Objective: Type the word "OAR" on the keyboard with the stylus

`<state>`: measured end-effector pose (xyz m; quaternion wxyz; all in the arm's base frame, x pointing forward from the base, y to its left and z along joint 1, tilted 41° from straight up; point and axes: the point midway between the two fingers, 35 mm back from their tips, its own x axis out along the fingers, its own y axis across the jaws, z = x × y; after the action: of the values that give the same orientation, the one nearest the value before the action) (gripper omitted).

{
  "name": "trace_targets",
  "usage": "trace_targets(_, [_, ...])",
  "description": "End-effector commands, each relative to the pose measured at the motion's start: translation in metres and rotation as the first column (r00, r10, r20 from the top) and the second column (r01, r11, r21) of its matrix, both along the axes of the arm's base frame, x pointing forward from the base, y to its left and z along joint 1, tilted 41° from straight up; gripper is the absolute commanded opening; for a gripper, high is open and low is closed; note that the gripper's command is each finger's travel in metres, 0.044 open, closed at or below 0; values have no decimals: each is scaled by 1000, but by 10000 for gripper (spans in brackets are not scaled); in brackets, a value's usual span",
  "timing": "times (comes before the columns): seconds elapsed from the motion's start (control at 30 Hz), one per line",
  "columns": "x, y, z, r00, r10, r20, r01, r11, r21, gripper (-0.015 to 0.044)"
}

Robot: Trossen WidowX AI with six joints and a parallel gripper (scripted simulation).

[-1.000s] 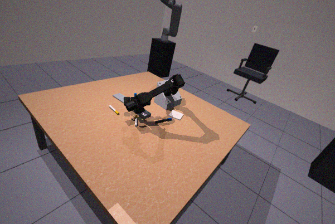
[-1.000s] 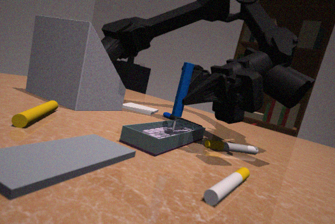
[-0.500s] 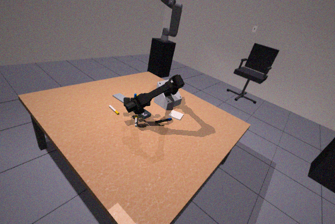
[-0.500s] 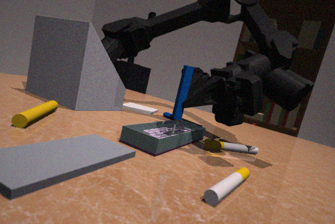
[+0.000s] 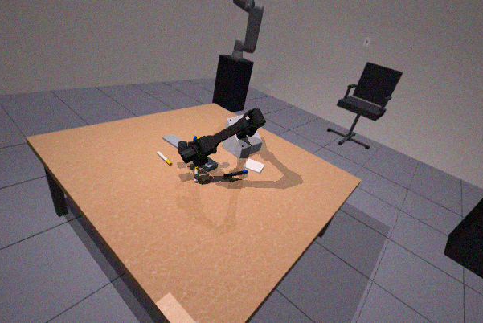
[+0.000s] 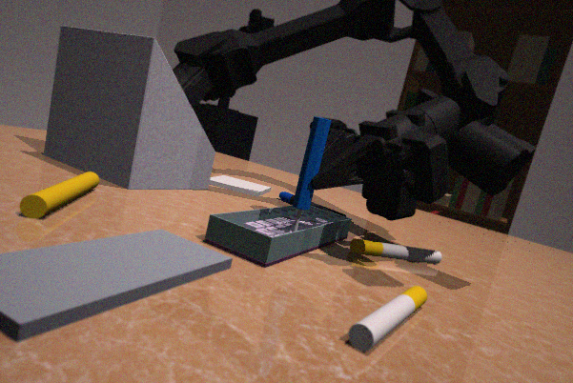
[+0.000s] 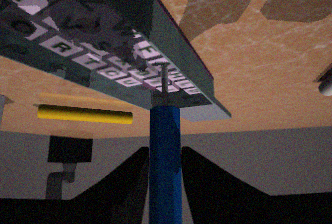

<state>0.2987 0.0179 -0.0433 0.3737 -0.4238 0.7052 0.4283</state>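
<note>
From the top view, the claw (image 5: 195, 157) hangs over the middle of the desk (image 5: 104, 193), and the keyboard (image 5: 209, 164) sits directly beneath it, mostly hidden by the arm. A white-and-yellow marker (image 5: 164, 157) lies off to one side of the claw, well apart, and a dark pen (image 5: 235, 173) lies beyond the keyboard on the other side.

In the exterior view, the claw (image 6: 330, 152) is clamped on the lower half of the blue stylus (image 6: 311, 164), which leans a little and runs down from the claw to the keyboard (image 6: 277, 233). Its thin metal tip meets the key field just below. A second marker (image 6: 395, 250) lies on the desk below the claw, beside the keyboard.

In the wrist view, the stylus (image 7: 164, 160) rises straight ahead from between the dark fingers, its tip resting among the keys of the keyboard (image 7: 108, 55); which letter it touches I cannot tell.

The stylus looks light, rigid and smooth-sided, so it may slip upward through the claw under a firm press; a hold on the thick blue shaft, well above the fine tip, seems soundest.
</note>
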Motion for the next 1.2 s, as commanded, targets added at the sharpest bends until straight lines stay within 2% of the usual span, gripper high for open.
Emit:
trace_targets(0.0, [0,2,-2,1000,-4,2,4,1000,3,81])
trace_targets(0.6, [0,3,-3,1000,-4,2,4,1000,3,81])
trace_targets(0.9, [2,-21,24,1000,-4,3,4,1000,2,81])
trace_targets(1.17, [1,-20,22,1000,-13,3,13,1000,5,78])
